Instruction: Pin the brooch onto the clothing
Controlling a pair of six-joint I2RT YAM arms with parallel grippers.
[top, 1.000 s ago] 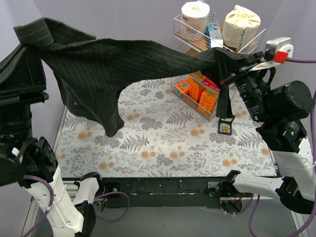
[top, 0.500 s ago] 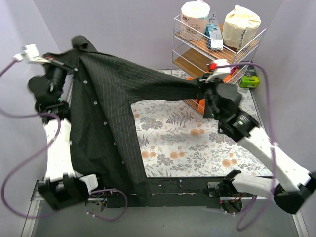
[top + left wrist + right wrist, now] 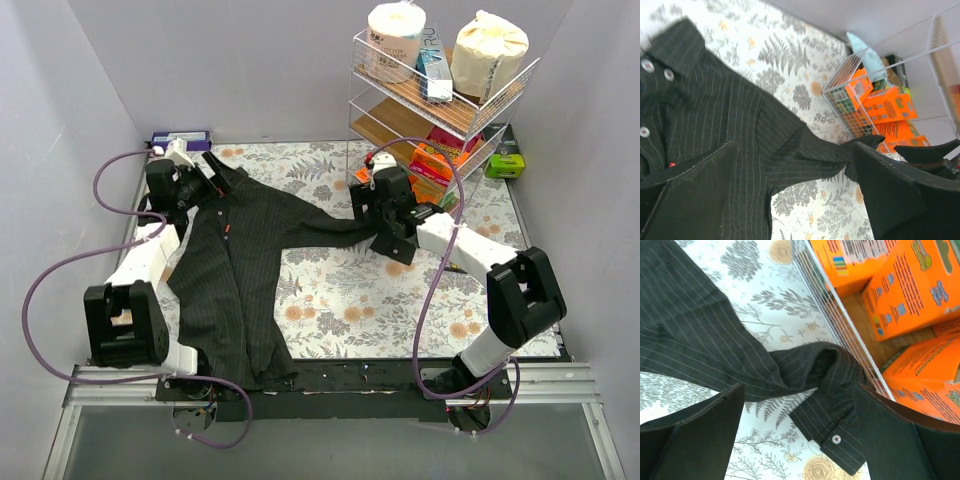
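- Floral-printed table (image 3: 400, 300) inside plain grey walls (image 3: 250, 70); wire rack (image 3: 357, 118) at the far right corner, taken as the landmark throughout.
- Nearest, well left of the rack: hem of the clothing (image 3: 235, 280), spilling over the table's near edge; black, finely pinstriped, laid roughly flat.
- Judged light, limp and easily rucked, with no stiffness to push a pin against; best pinched as a small fold on the chest panel by the red label (image 3: 228, 229), or held taut at collar and sleeve.
- Further back, one sleeve (image 3: 310, 222) stretched toward the rack, its buttoned cuff (image 3: 835, 430) just beside the lowest basket's wire wall, possibly touching.
- Right end effector (image 3: 799, 390) over that cuff, fingers (image 3: 690, 440) spread wide, pinching nothing.
- Left end effector (image 3: 795, 150) far left of the rack, above the collar (image 3: 680, 42) and white buttons (image 3: 646, 65), likewise spread and empty.
- No brooch to be found in any view; perhaps hidden under the right arm (image 3: 470, 245). Expect tiny, hard, slippery metal with a sharp pin, to be taken gently by its edges.
- In the rack: orange boxes (image 3: 440, 160) in the lowest basket; middle shelf hard to read; on top, two paper rolls (image 3: 395, 30) with a blue-and-white box (image 3: 432, 60) between.
- Farthest: small green item (image 3: 503, 162) just right of the rack; blue box (image 3: 180, 138) against the back wall, well left.
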